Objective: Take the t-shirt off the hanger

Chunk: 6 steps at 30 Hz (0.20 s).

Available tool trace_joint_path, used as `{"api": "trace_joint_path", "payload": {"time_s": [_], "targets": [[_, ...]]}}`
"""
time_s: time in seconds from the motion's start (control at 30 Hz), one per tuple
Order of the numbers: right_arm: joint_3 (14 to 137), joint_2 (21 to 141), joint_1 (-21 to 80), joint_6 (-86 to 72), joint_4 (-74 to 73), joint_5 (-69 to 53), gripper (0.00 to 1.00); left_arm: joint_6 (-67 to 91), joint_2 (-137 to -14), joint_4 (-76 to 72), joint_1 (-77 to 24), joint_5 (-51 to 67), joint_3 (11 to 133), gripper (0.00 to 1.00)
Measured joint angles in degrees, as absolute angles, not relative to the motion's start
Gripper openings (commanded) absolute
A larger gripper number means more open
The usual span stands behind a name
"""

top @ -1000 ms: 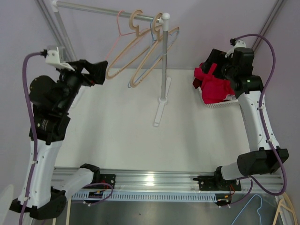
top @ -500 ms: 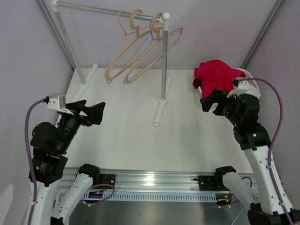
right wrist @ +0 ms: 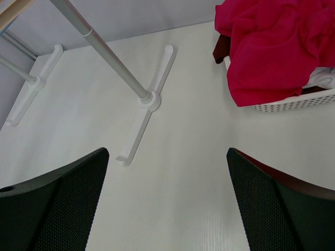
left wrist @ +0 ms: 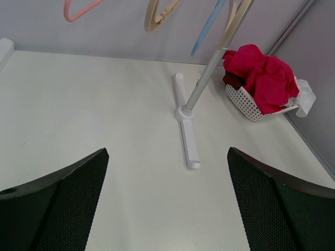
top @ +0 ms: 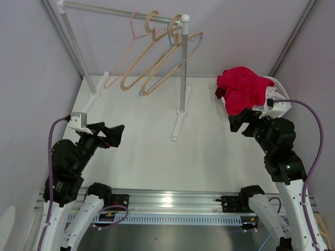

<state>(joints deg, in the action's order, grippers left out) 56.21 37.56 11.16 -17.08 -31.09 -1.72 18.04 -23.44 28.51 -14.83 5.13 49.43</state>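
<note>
Both arms have pulled back toward the near edge of the white table since a second ago. The left end effector has dropped from up by the hangers to a hover well above the table's left side. The right end effector has backed away from the basket and now sits just in front of it. Each one has its black fingers spread wide, and the wrist views show only bare table between them. The crumpled red t-shirt lies heaped in the white perforated plastic basket at the far right corner of the table, spilling over the rim and well apart from the rack. A bit of white fabric shows at the basket's right edge. The silver metal clothes rail crosses the top of the scene, and its upright pole stands on a flat white foot near the middle of the table. From the rail hang two tan wooden hangers, a thin pink one and a thin blue one. They are tilted down to the left, in a slightly different spot than half a second ago.
</note>
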Motion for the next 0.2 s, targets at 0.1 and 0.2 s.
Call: {"api": "trace_joint_path", "payload": {"time_s": [0.1,0.2], "targets": [[56.2,38.0,11.2,-17.1,-31.2,-1.3,1.00,18.0,-23.5,28.4,-14.8,5.1,49.4,1.00],[56.2,38.2,11.2,-16.9,-31.2,-1.3,1.00,18.0,-23.5,28.4,-14.8,5.1,49.4,1.00]]}}
